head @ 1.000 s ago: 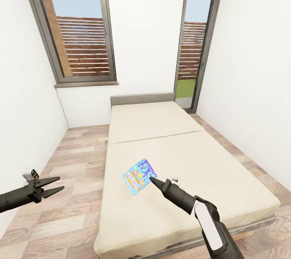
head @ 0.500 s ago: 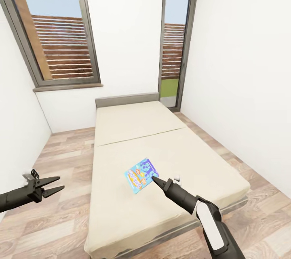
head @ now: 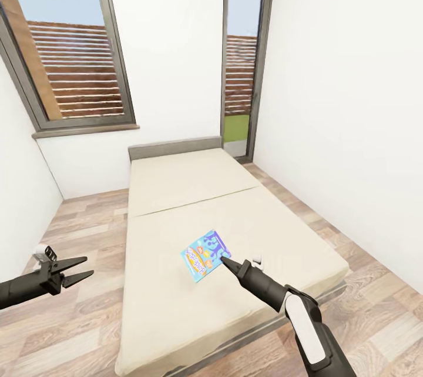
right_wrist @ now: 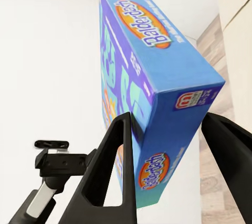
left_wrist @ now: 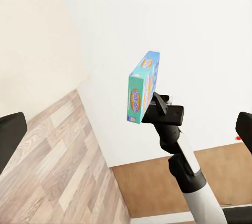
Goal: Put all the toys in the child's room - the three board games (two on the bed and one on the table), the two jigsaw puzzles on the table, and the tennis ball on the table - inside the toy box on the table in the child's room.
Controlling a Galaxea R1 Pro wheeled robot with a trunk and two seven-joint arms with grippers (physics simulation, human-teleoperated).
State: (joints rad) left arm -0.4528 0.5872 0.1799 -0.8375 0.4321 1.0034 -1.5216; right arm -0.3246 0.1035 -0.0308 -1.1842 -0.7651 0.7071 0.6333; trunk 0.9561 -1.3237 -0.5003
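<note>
Right now we hold the blue board game (head: 204, 254) in our right gripper (head: 223, 259), its fingers closed on one corner of the box, lifted above the bed (head: 194, 177). The right wrist view shows the box (right_wrist: 149, 98) wedged between the two dark fingers (right_wrist: 118, 150), though one finger seems to stand a little off the cardboard, so we cannot be sure how firm the pinch is. The left wrist view shows the box (left_wrist: 143, 87) standing up edgewise from the right gripper (left_wrist: 157, 100) in mid-air. Our left gripper (head: 73, 270) hangs over the wood floor beside the bed, its fingers spread and holding nothing.

To carry this well, we judge we should keep the wrist steady and the turn of the base gentle, since a flat box held by a corner can swing or slip. Neither table nor toy box appears yet, so we need to keep turning before lowering anything.

Against the frame a second ago, the whole picture has shifted: bed and windows sit further left and the bed's foot shows more, so the camera has moved. Both arms and the box keep their places in the picture.
</note>
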